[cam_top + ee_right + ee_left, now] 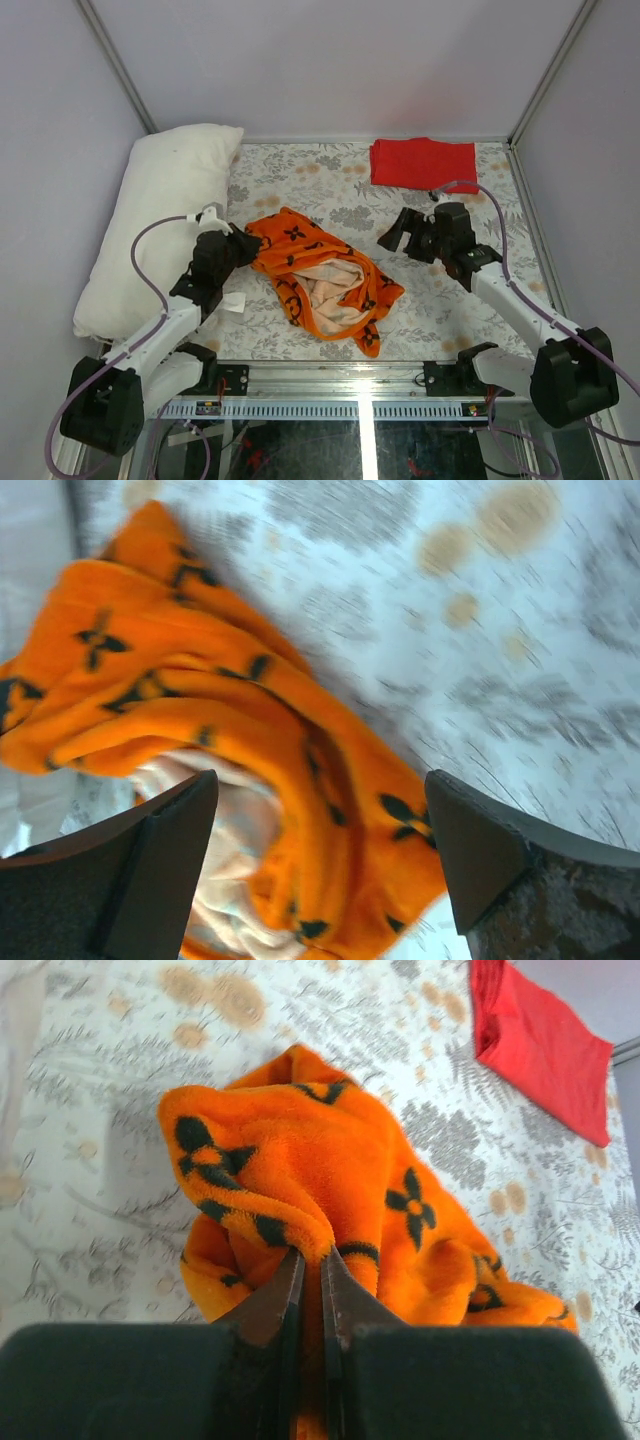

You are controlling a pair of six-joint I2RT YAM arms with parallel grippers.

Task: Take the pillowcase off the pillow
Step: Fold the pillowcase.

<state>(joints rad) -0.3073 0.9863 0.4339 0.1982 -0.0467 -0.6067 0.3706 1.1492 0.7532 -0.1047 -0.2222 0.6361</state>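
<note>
So we've got the pillowcase [320, 275] lying in a crumpled heap, fully off the pillow [160, 220], cream lining showing at its open end; the floral cover [300, 170] spreads out under the pillowcase; the pillow lies to the pillowcase's left, and as far as we can tell they're not touching; our left gripper [310, 1260] is at the pillowcase's left edge, fingers clamped tight on a raised fold of the orange fabric; our right gripper [398, 230] hangs near the pillowcase's right side, fingers spread wide, nothing held, clear of the fabric; a red cloth [422, 163] lies flat well behind the pillowcase, off to its right.
</note>
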